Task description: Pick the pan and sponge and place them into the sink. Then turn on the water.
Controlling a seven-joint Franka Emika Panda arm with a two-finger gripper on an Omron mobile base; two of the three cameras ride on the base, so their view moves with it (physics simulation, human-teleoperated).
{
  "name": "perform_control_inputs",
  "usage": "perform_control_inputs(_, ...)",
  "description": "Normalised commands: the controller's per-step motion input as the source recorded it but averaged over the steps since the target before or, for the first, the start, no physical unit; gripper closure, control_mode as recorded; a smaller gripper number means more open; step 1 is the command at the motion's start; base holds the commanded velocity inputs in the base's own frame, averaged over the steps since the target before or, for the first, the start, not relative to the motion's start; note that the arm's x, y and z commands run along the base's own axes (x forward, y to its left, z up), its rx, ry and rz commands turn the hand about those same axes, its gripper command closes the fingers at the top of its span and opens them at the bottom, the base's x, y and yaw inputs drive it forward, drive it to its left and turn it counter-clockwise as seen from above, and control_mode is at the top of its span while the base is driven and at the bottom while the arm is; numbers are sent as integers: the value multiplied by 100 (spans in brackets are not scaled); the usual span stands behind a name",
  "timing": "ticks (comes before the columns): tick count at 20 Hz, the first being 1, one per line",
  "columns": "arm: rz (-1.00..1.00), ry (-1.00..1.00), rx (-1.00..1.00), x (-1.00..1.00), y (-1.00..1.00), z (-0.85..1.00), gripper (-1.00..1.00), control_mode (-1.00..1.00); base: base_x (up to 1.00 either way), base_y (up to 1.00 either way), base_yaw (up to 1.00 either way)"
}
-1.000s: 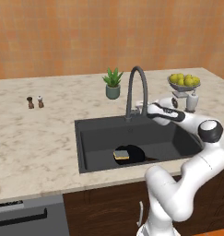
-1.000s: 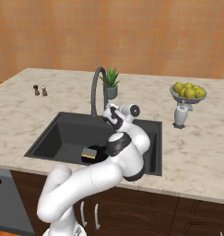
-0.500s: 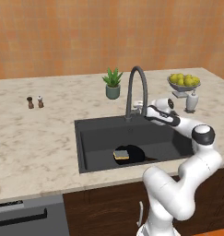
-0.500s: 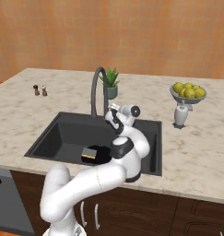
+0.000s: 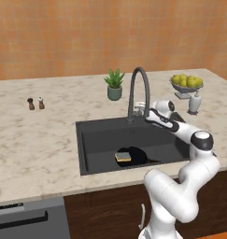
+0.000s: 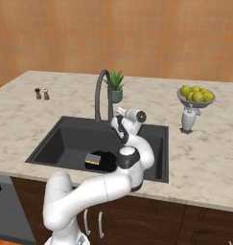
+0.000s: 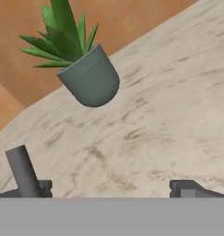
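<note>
The black pan (image 5: pixel 136 156) lies on the floor of the dark grey sink (image 5: pixel 97 140), with the green-and-yellow sponge (image 5: pixel 123 156) against its left side. From the right they show as the pan (image 6: pixel 107 161) and the sponge (image 6: pixel 93 161) in the sink (image 6: pixel 65 139). My gripper (image 5: pixel 140 108) hangs open and empty at the foot of the arched faucet (image 5: pixel 138 86), just to its right. In the hand view the faucet's lever handle rises beside the left fingertip of the gripper (image 7: pixel 115 189). No water runs from the spout.
A potted plant (image 5: pixel 114 84) stands behind the faucet and also appears as the plant (image 7: pixel 88 76) straight ahead of the hand. A fruit bowl (image 5: pixel 186 82) and white soap dispenser (image 5: pixel 194 102) sit at the right. Two small shakers (image 5: pixel 35 103) stand far left.
The hand has slid a little left, closer to the faucet's foot, and the elbow has shifted with it. The jaws stay open. Pan and sponge have not moved.
</note>
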Motion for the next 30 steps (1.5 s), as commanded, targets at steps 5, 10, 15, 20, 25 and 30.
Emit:
perform_control_inputs(5, -28, 0, 9, 0, -90, -48, -100, -100, 0, 0, 0)
perform_control_inputs(10, -35, 0, 15, 0, -94, -32, -100, -100, 0, 0, 0)
perform_control_inputs(15, -26, 0, 26, 0, -100, -13, -100, -100, 0, 0, 0)
perform_control_inputs(20, -1, 0, 39, 0, -100, 5, -100, -100, 0, 0, 0)
perform_control_inputs(25, 0, 6, 25, -1, -80, 45, -100, -100, 0, 0, 0)
perform_control_inputs(30, -2, 1, 26, -40, -100, 19, -100, -100, 0, 0, 0)
